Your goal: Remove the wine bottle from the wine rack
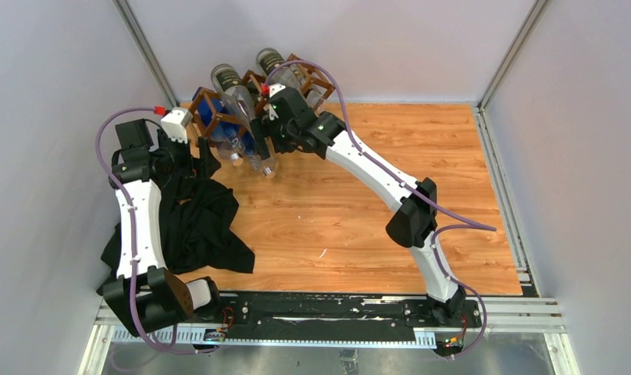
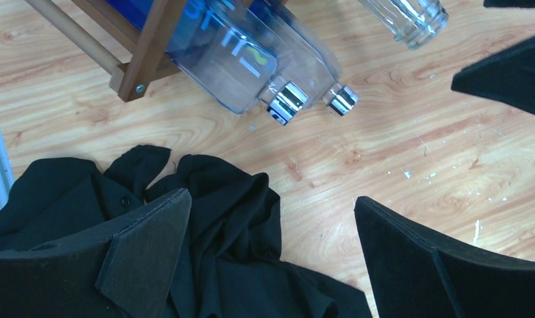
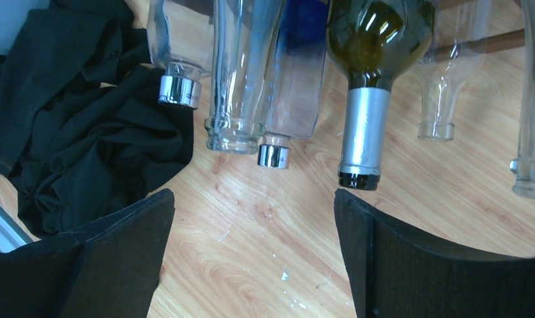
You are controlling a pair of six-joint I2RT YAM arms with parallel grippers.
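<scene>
The wine bottle (image 3: 365,126) is dark green with a silver foil neck. It lies in the wine rack (image 1: 216,105) among clear and blue bottles, its neck pointing down toward the table. In the right wrist view my right gripper (image 3: 253,199) is open over bare wood, and its right fingertip (image 3: 347,205) sits just below the bottle's mouth, with nothing between the fingers. My left gripper (image 2: 271,199) is open above the black cloth (image 2: 225,252), short of a rack leg (image 2: 149,53). From above, my right gripper (image 1: 259,141) is at the rack's front.
A blue-tinted bottle with a silver cap (image 2: 251,59) and several clear bottles (image 3: 242,79) also rest in the rack. The black cloth (image 1: 199,223) is heaped at the left of the wooden table (image 1: 422,141). White walls enclose the table on three sides.
</scene>
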